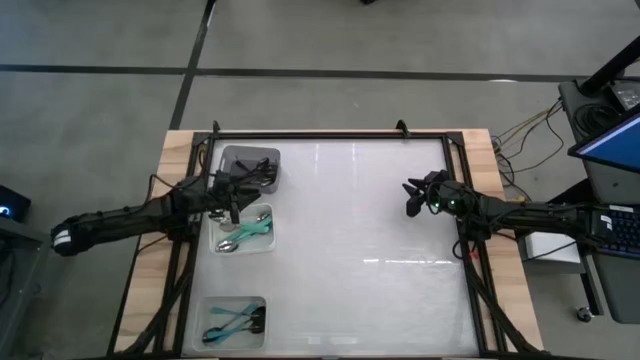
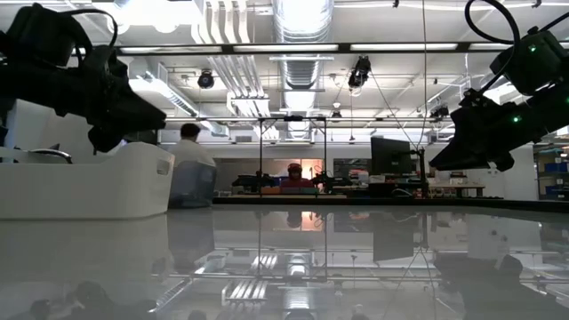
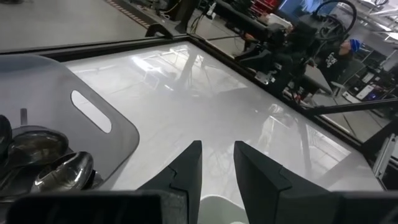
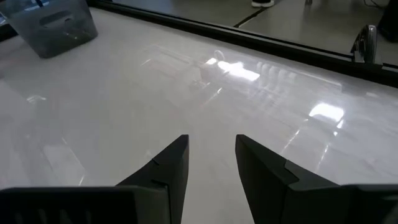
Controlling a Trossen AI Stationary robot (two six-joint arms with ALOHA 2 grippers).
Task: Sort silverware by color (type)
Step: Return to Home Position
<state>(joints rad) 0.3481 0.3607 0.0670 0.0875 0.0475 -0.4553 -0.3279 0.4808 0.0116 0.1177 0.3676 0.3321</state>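
Sorted, by the look of it: no spoon seen loose on the table (image 1: 350, 230). Spoons (image 1: 250, 230) all lying in the three bins down the left edge:
- dark ones in the grey bin (image 1: 250, 150)
- teal handles with silver bowls in the middle bin (image 1: 262, 248)
- teal handles with black bowls in the near bin (image 1: 232, 301)

Handles in the middle bin set on a slant, bowls toward the table's left edge. Those in the near bin roughly along its long side.

Left gripper (image 1: 234, 205) above the meeting of grey bin and middle bin, fingers (image 3: 189, 171) mostly shut with nothing between them. Dark spoon bowls just beside and below those fingers in the wrist view.

Right gripper (image 1: 411, 197) over bare table near the right edge, well apart from every bin, fingers (image 4: 171, 165) partly open and holding nothing.

Likely nothing left but the retreat to rest. Left arm by far the nearer to the spoons — so probably worth rising clear of the bin walls before drawing back, to avoid nudging a bin. No such care needed on the right.
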